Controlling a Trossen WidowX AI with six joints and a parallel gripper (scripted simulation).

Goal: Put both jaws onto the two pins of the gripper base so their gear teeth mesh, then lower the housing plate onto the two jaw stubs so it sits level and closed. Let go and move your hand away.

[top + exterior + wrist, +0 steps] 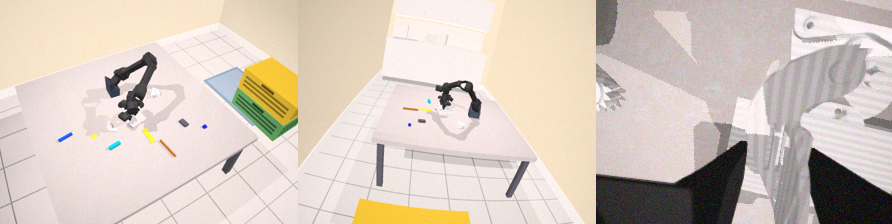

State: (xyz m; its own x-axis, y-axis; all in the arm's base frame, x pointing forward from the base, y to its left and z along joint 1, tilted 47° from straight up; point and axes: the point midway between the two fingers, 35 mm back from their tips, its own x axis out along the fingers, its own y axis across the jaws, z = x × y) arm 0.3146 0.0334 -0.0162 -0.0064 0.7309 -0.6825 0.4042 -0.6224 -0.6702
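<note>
My gripper [130, 117] [444, 107] [775, 151] points down, shut on a curved white jaw [781, 100]. The jaw's rounded gear end hangs over the white gripper base [140, 119] [443, 112] [851, 145]. The frames do not show whether it touches the base or sits on a pin. The other white jaw [111, 127] lies on the table, left of the base in the top view; its toothed end [601, 93] shows at the left edge of the wrist view. The white housing plate [155, 92] [460, 124] lies apart, towards the back right in the top view.
On the table lie a yellow bar [148, 135] [425, 109], a brown bar [167, 148] [410, 109], a cyan bar [114, 145] [429, 101], a blue bar [65, 137], a yellow piece [94, 136], a dark block [183, 122] [422, 120] and a blue cube [204, 126] [409, 125].
</note>
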